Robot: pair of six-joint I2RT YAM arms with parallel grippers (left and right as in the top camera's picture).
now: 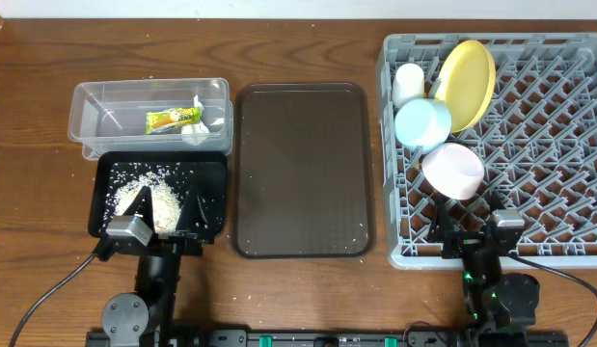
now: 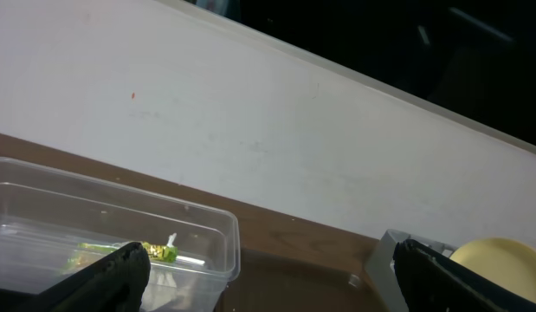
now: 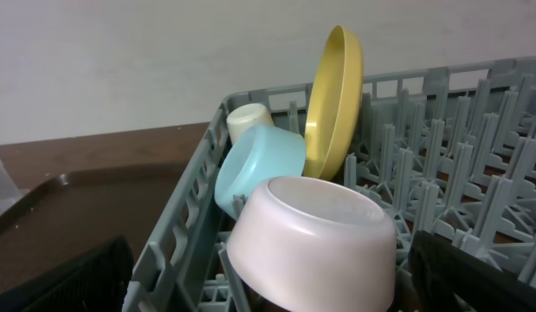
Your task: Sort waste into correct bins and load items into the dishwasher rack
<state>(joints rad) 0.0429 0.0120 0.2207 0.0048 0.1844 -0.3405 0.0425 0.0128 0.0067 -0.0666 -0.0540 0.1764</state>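
We see our left claw (image 1: 159, 208) released over the black tray (image 1: 209, 173) of rice scraps (image 1: 149, 183), our right claw (image 1: 470, 221) released by the pinkish bowl (image 1: 454, 169) in the dishwasher rack (image 1: 558, 125).

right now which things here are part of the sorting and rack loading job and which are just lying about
Job: snack wrapper and white tissue in the clear tub; rice scraps in the black tray; yellow plate, light blue bowl, white cup and pinkish bowl in the grey rack.

Lying about: brown serving tray.
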